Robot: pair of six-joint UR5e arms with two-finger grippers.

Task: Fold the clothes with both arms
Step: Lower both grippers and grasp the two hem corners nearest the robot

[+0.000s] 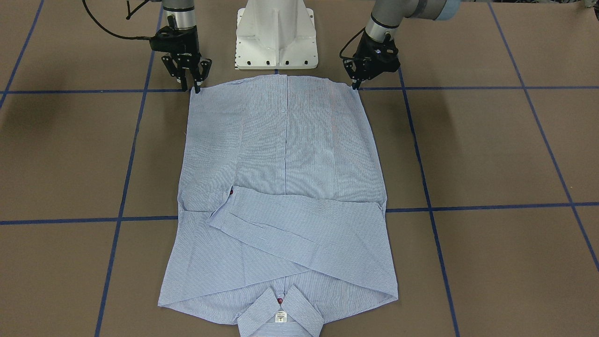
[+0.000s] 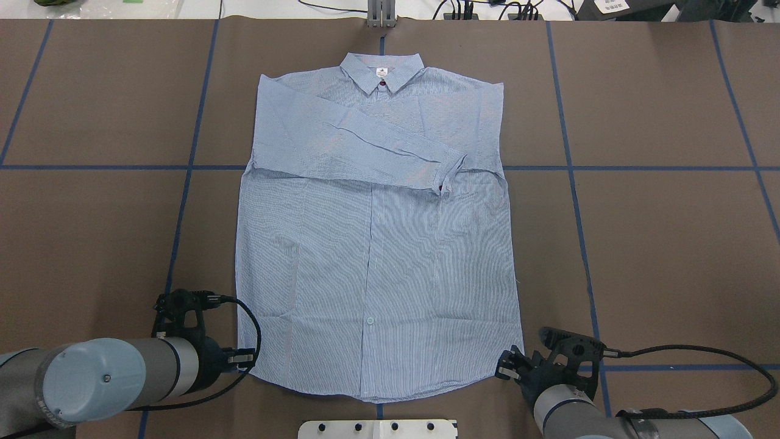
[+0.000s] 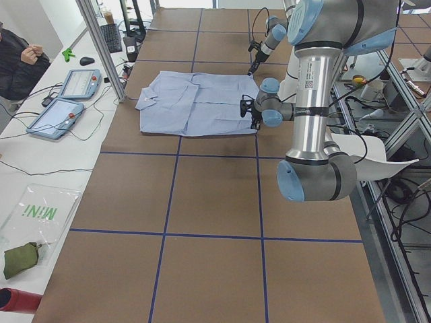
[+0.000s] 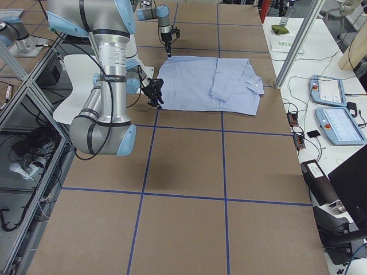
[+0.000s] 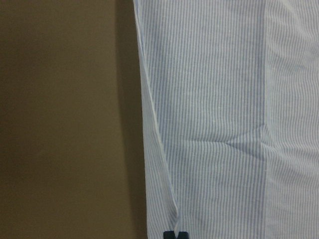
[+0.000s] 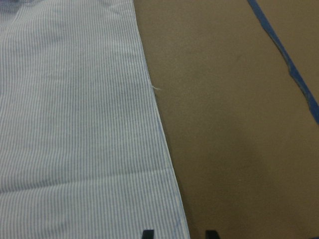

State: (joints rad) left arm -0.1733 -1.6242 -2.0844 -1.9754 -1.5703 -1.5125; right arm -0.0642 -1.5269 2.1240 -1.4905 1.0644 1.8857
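Note:
The striped shirt (image 1: pixel 285 154) lies flat and face up on the brown table (image 1: pixel 491 150), both sleeves folded across the chest, its collar (image 2: pixel 381 70) at the far side from me. In the overhead view the shirt (image 2: pixel 378 244) has its hem nearest me. My left gripper (image 1: pixel 356 84) is at the hem's left corner; in the left wrist view its fingertips (image 5: pixel 169 234) are pressed together on the shirt's edge (image 5: pixel 159 149). My right gripper (image 1: pixel 192 86) is open at the hem's right corner, and the shirt's edge (image 6: pixel 164 164) runs between its fingertips (image 6: pixel 148 233).
The white pedestal base (image 1: pixel 276 37) stands just behind the hem, between the two arms. Blue tape lines (image 1: pixel 468 207) cross the table. In the exterior left view, tablets (image 3: pixel 67 87) and cables lie on the operators' side table, with a person (image 3: pixel 17 57) there.

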